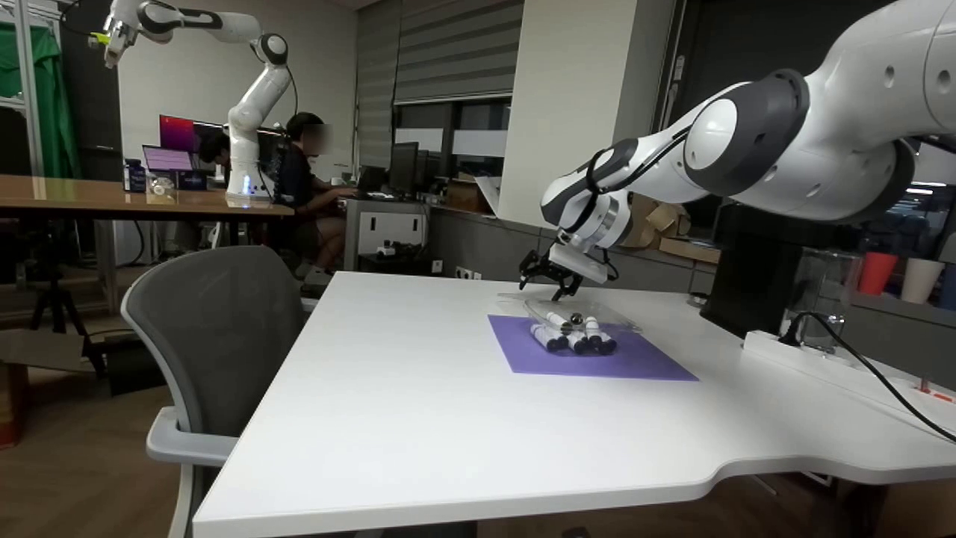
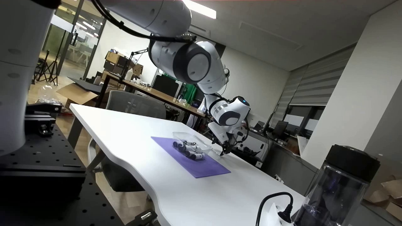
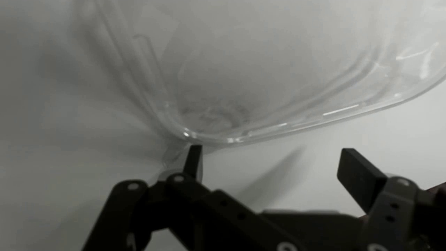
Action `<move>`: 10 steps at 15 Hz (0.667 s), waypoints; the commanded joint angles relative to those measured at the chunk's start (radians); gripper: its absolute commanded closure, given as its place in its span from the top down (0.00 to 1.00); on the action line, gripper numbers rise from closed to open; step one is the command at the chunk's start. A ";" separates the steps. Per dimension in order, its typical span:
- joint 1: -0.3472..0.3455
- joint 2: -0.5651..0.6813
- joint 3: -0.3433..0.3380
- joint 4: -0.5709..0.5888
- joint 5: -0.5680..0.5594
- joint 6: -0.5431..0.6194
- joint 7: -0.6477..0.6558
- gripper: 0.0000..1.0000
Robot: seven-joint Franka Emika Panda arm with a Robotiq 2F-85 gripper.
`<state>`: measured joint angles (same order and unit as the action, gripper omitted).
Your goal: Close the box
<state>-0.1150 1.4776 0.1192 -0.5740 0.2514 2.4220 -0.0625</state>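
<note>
The hand point(image 1: 539, 290), fingers apart, hangs behind the clear box point(image 1: 590, 308) in an exterior view; contact unclear. White, black-ended cylinders point(image 1: 573, 338) lie at the box, over a purple mat point(image 1: 642, 360) on the counter point(image 1: 418, 418). Grey chair point(image 1: 216, 329) alongside. Background: another arm point(image 1: 260, 99) on a brown desk point(image 1: 75, 196).

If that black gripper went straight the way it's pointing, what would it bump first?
Probably the white tabletop: the gripper angles down toward it. The clear plastic rim lies close to that line, though; depth is unclear.

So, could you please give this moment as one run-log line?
goal: close box; gripper: open, beside box's clear edge; contact: unclear; white cylinders: over purple mat
</note>
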 commanded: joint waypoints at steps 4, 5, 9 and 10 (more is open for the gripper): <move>0.005 0.000 0.029 -0.021 0.003 0.160 -0.028 1.00; 0.005 0.001 0.040 -0.025 0.007 0.202 -0.045 1.00; 0.004 0.001 0.072 -0.041 0.008 0.253 -0.061 1.00; 0.004 0.001 0.079 -0.049 0.010 0.263 -0.068 1.00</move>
<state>-0.1076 1.4786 0.1707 -0.6054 0.2537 2.6493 -0.1060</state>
